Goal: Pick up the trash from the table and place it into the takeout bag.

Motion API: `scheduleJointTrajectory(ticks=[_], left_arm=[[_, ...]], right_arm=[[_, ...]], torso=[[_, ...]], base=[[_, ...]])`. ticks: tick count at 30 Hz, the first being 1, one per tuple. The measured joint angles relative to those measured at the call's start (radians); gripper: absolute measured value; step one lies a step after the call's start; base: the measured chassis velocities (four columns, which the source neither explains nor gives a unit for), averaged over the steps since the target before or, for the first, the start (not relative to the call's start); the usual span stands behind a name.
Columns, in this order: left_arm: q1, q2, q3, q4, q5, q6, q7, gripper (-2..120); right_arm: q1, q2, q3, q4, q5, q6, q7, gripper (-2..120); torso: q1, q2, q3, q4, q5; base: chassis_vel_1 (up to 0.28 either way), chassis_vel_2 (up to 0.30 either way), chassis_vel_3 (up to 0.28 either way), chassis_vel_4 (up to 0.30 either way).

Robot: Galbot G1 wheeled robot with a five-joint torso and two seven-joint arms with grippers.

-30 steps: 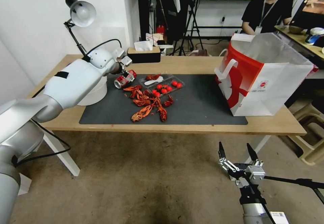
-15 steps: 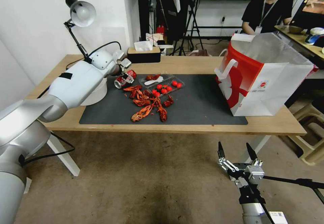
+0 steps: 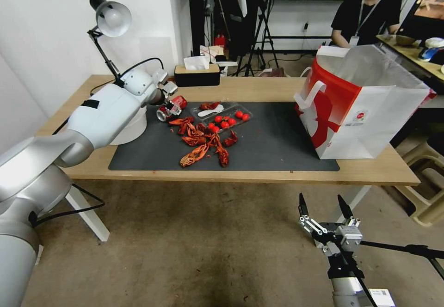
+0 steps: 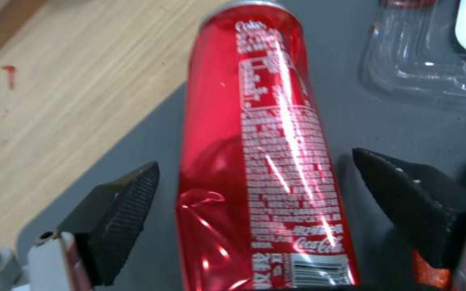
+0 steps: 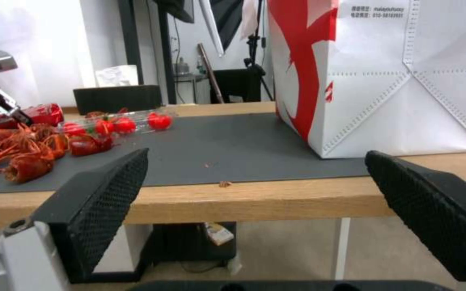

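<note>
A dented red soda can [image 3: 173, 107] lies on its side at the back left of the dark grey mat [image 3: 277, 140] on the light-wood table [image 3: 259, 87]. My left gripper [image 3: 170, 105] is open, one finger on each side of the can [image 4: 260, 153], with a gap showing between each black fingertip [image 4: 130, 194] and the can. The red and white takeout bag [image 3: 365, 108] stands upright at the table's right end, its top open. My right gripper [image 3: 322, 203] is open just off the table's front edge, facing the bag [image 5: 384, 81].
Red crayfish shells [image 3: 203, 143] and a clear tray of tomatoes [image 3: 224, 115] lie just right of the can. A big white bowl [image 3: 132, 126] sits under my left arm. A desk lamp [image 3: 108, 18] and tissue box [image 3: 196, 73] stand at the back.
My left arm has shifted slightly down, the gripper staying at the can. The can lies where it was. The right gripper has barely risen.
</note>
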Motion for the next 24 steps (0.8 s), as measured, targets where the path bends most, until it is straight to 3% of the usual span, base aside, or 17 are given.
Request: scheduleJointTrajectory(ticks=[4,7,17,21,24], left_arm=[[0.008,-0.006,-0.013,0.003,-0.008,0.000,0.004,80],[0.008,-0.006,-0.020,0.013,-0.012,-0.001,0.005,64],[0.013,0.009,-0.033,0.007,-0.035,-0.001,-0.010,45],[0.015,0.031,-0.051,-0.048,-0.125,0.000,-0.031,34],[-0.008,0.056,-0.064,-0.141,-0.222,0.000,-0.046,27]], right_arm=[[0.000,0.002,0.000,0.000,-0.001,0.000,0.001,100],[-0.002,0.002,0.000,-0.001,-0.001,0.002,0.001,100],[-0.003,0.004,-0.001,0.001,-0.006,0.004,0.001,100],[-0.003,0.004,-0.001,0.002,-0.006,0.003,0.001,100],[-0.002,0.002,-0.003,0.002,-0.006,0.003,0.001,100]], torso=[[0.000,0.000,0.000,-0.0001,0.0000],[0.000,0.000,0.000,-0.0001,0.0001],[0.000,0.000,0.000,0.0000,0.0000],[0.000,0.000,0.000,0.0001,-0.0001],[0.000,0.000,0.000,0.0001,0.0002]], base=[[0.000,0.000,0.000,0.000],[0.000,0.000,0.000,0.000],[0.000,0.000,0.000,0.000],[0.000,0.000,0.000,0.000],[0.000,0.000,0.000,0.000]])
